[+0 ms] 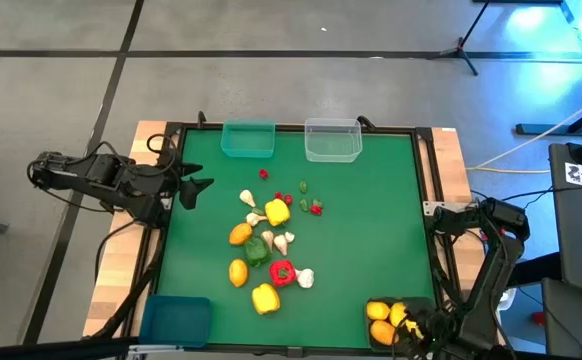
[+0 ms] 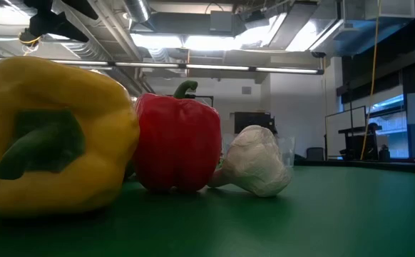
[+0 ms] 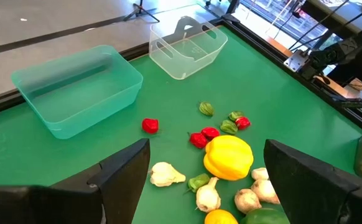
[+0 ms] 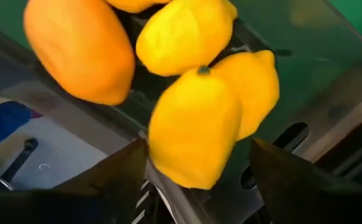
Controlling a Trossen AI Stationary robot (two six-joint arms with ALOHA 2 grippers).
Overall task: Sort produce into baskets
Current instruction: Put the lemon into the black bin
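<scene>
My right gripper (image 4: 198,146) hangs open over the dark grey basket (image 1: 423,305) at the near right corner, pointing down. Its fingers stand either side of a yellow citrus (image 4: 193,134), which lies among other yellow and orange citrus (image 1: 381,318) in that basket. My left gripper (image 1: 193,190) waits open at the mat's left edge, holding nothing. Loose produce lies mid-mat: a yellow pepper (image 1: 277,211), a green pepper (image 1: 257,250), a red pepper (image 1: 282,271), garlic bulbs (image 1: 305,278) and small red and green pieces (image 3: 221,127).
A teal basket (image 1: 248,139) and a clear basket (image 1: 332,141) stand at the mat's far edge, and a blue basket (image 1: 176,320) at the near left corner. A black raised frame (image 1: 426,180) borders the green mat. In the low view a yellow pepper (image 2: 50,135), a red pepper (image 2: 179,143) and a garlic bulb (image 2: 254,160) stand close.
</scene>
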